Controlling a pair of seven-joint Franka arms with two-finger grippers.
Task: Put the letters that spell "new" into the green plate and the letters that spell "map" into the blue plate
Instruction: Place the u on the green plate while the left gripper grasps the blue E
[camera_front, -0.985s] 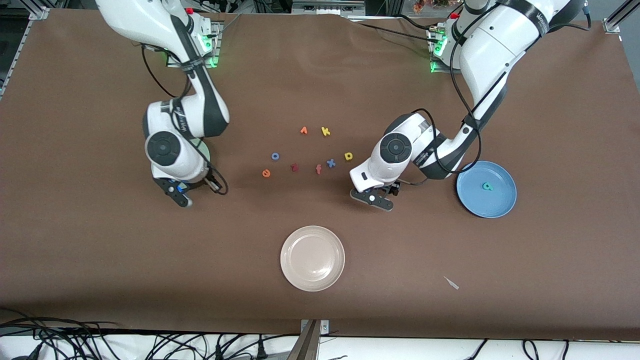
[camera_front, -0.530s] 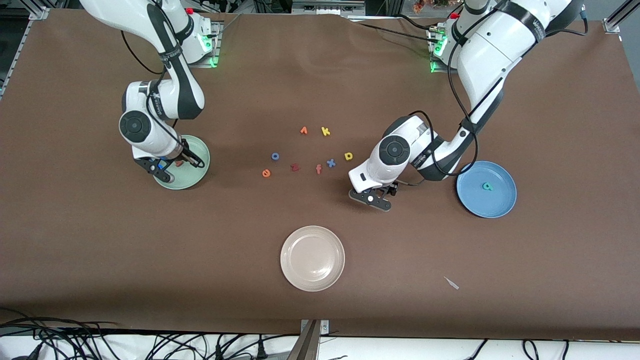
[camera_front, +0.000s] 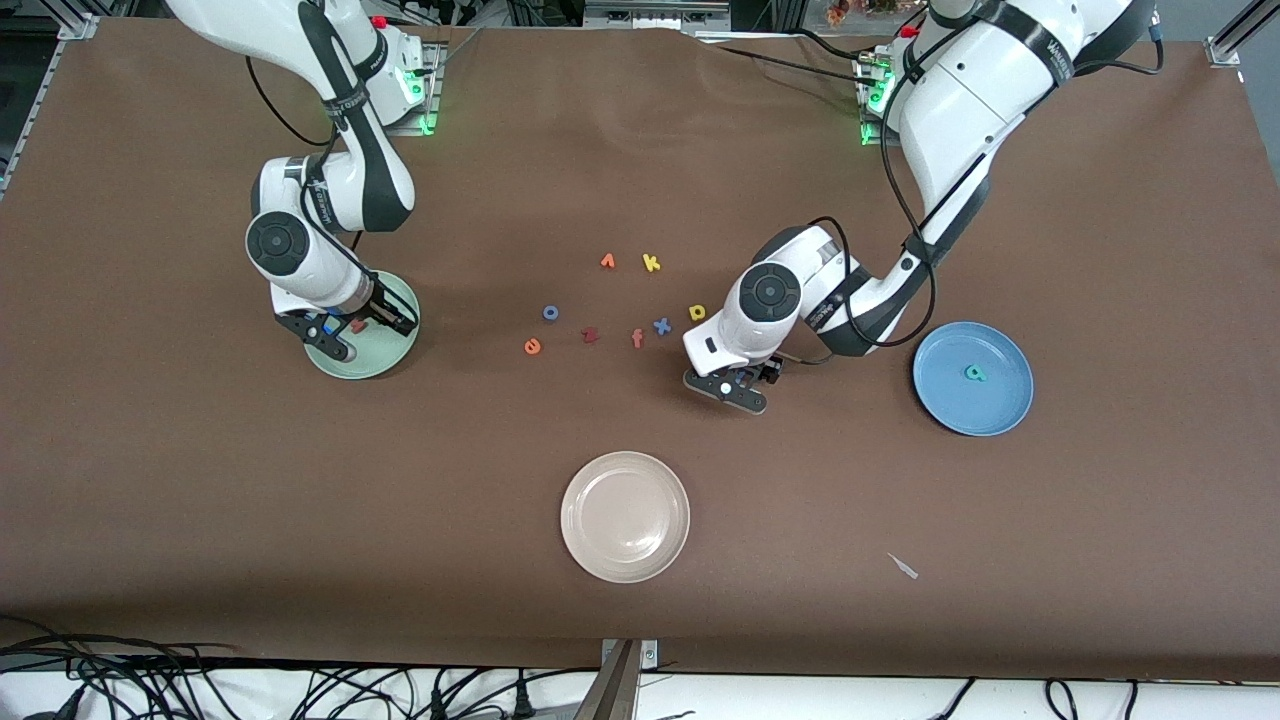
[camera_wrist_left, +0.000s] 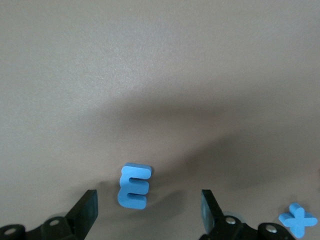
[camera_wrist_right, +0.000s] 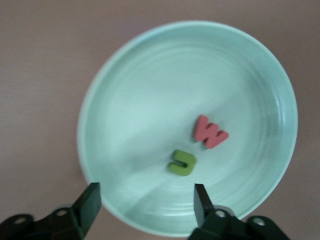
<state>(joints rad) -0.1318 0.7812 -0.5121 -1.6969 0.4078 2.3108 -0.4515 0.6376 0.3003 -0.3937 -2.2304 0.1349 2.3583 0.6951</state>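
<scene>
Nearest the front camera: cream plate (camera_front: 625, 516), taken here as the landmark. Roughly level with it, well toward the left arm's end of the worktop (camera_front: 200, 520): a small pale scrap (camera_front: 903, 566).

Farther than the cream plate and a little toward the left arm's end: blue m (camera_wrist_left: 134, 186), flat on the worktop. Hanging low over it: left gripper (camera_wrist_left: 147, 200), fingers (camera_wrist_left: 87, 207) spread apart, one to each side of the m, neither touching it.

Farther than the cream plate, well toward the left arm's end: blue plate (camera_front: 945, 405), holding only the teal a (camera_front: 974, 373).

Farther than the cream plate, well toward the right arm's end: green plate (camera_wrist_right: 150, 90). Lying in it, near each other but apart: pink-red w (camera_wrist_right: 210, 132) and green n (camera_wrist_right: 182, 162). Above that plate: right gripper (camera_wrist_right: 146, 195), fingers (camera_wrist_right: 90, 200) wide apart, gripping nothing.

Farther again than the cream plate, about straight up the worktop from it, a loose row still on the cloth: orange e (camera_front: 532, 346), dark red letter (camera_front: 590, 335), orange-red f (camera_front: 637, 339), blue x (camera_front: 661, 325), yellow p (camera_front: 697, 312), the p sitting most toward the left arm's end. Slightly farther: a blue ring-shaped letter (camera_front: 550, 312).

Farthest from the cream plate: an orange letter (camera_front: 607, 261) and yellow k (camera_front: 651, 263), side by side.
</scene>
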